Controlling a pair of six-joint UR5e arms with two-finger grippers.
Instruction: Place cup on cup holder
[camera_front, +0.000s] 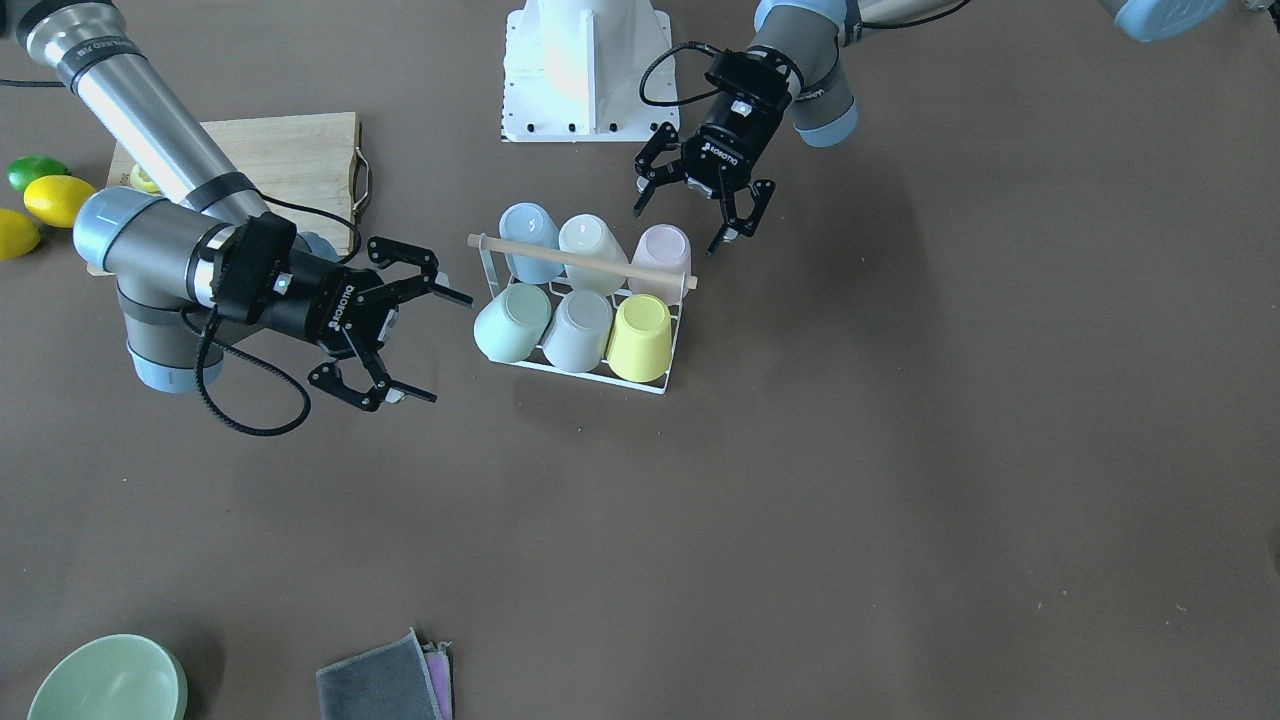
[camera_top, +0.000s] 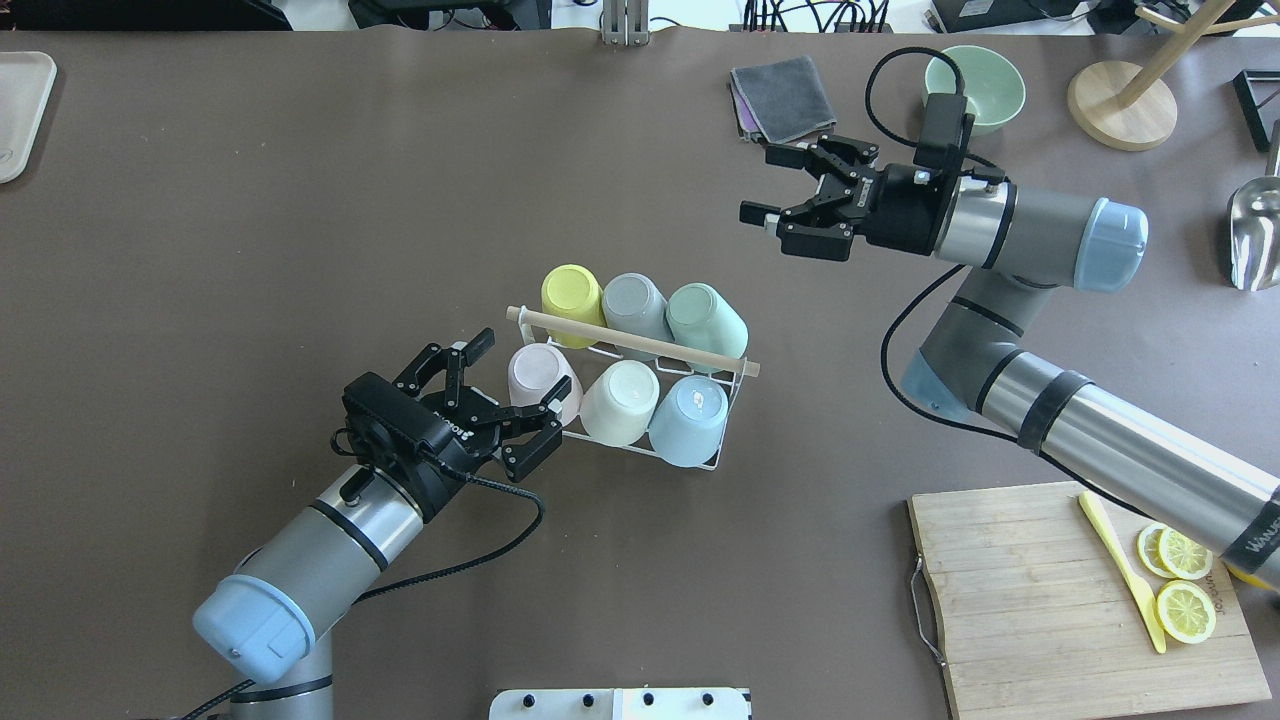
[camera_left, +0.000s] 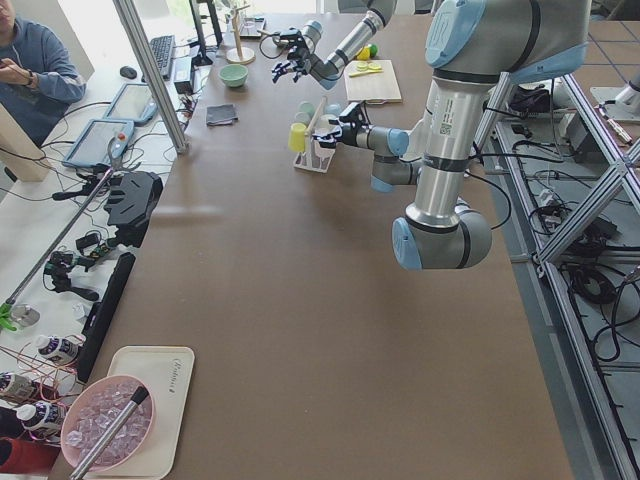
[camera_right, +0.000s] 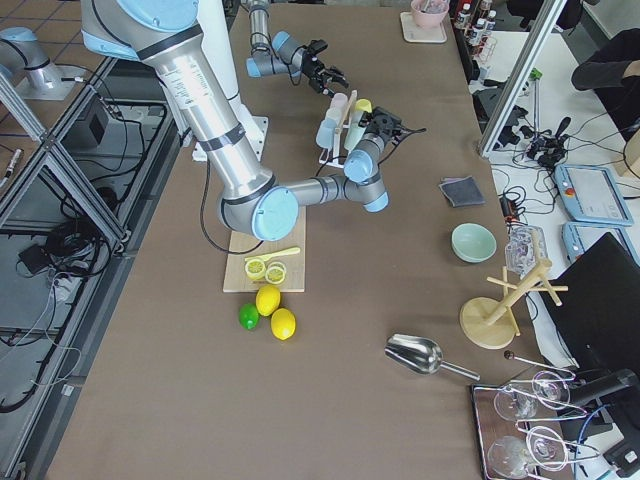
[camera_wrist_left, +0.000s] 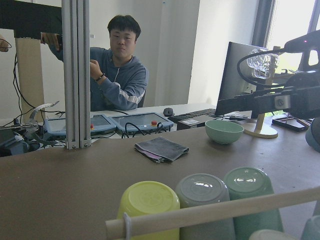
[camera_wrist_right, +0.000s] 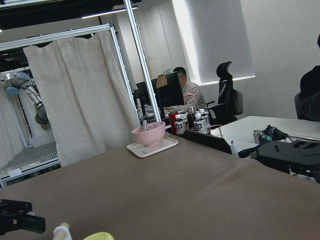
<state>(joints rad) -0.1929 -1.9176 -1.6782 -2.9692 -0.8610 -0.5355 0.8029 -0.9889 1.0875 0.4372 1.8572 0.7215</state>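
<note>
We are in a robotics lab.
We see a long table (camera_top: 300, 200) under brown matting, with a left arm (camera_top: 330, 530) and a right arm (camera_top: 1100, 440) rising from a white base plate (camera_front: 585, 70) at the middle of one long edge. An aluminium frame post (camera_left: 150, 75) stands at the opposite edge, where an operator (camera_wrist_left: 120, 75) sits among tablets (camera_wrist_left: 142, 121) and a monitor (camera_wrist_left: 240, 75). A white curtain (camera_wrist_right: 75, 100) hangs past the left end, and cables (camera_right: 60, 250) trail on the floor.
</note>
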